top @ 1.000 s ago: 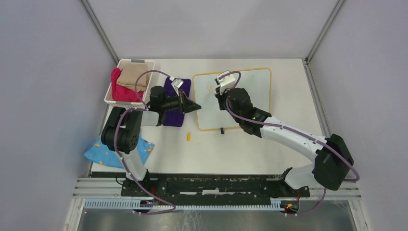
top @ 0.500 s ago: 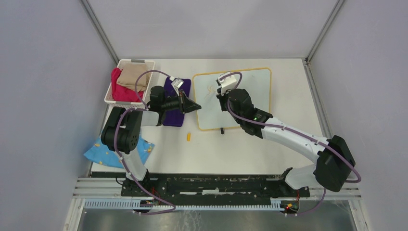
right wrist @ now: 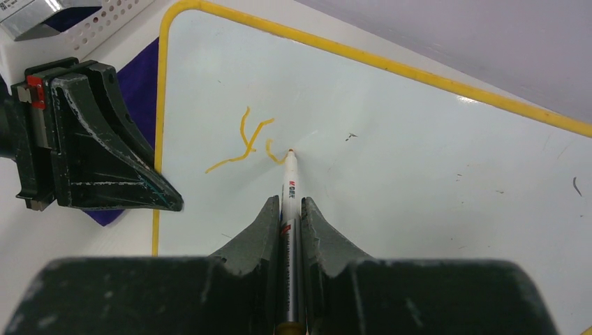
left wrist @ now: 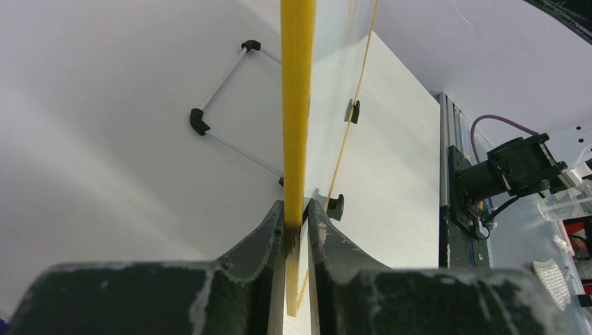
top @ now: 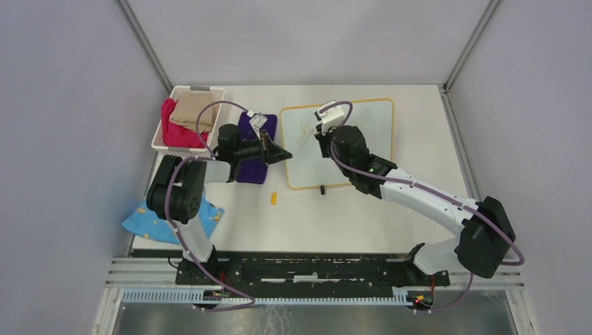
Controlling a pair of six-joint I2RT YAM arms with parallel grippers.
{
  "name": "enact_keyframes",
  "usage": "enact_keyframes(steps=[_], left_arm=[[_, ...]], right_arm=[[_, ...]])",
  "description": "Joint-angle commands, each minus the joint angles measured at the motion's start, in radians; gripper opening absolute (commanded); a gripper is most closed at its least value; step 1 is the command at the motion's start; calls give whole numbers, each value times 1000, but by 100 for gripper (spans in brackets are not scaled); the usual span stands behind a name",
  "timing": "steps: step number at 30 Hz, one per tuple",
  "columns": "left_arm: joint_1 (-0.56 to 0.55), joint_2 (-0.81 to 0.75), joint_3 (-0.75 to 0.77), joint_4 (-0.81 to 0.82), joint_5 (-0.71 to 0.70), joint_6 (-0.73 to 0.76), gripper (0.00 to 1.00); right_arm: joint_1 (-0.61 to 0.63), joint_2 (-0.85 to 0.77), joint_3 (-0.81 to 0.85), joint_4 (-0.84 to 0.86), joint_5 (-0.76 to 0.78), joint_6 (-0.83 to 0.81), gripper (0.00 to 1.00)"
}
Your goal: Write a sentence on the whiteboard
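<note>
Right wrist view: the right gripper (right wrist: pixel 290 204) clamps the marker (right wrist: pixel 290 178), axis pointing away, tip touching the whiteboard (right wrist: pixel 433 167) just right of the orange strokes (right wrist: pixel 244 139); the left gripper (left wrist: pixel 297 215) pinches the whiteboard's left edge.

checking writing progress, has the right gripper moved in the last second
Yes. The right gripper has shifted slightly to the right, away from the left frame edge of the whiteboard.

The white rectangular board with the thin yellow frame (right wrist: pixel 433 188) bears orange handwriting (right wrist: pixel 247 145): a single "y" with a short hooked stroke beside it. The slim white-and-silver marker pen (right wrist: pixel 290 209) carries black and red print along its barrel, too small to read.
</note>
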State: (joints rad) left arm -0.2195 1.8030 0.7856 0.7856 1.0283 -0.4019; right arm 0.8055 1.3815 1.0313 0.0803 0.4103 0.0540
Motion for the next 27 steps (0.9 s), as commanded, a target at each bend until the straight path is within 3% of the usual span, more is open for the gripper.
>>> enact_keyframes(steps=[1,27], left_arm=[[-6,-16,8,-62,-40,67,2],[-7,-15,11,-79,-41,78,2]], right_arm=[[-6,0,49,20,21,-13,0],[-6,-11,31,34,-44,6,0]])
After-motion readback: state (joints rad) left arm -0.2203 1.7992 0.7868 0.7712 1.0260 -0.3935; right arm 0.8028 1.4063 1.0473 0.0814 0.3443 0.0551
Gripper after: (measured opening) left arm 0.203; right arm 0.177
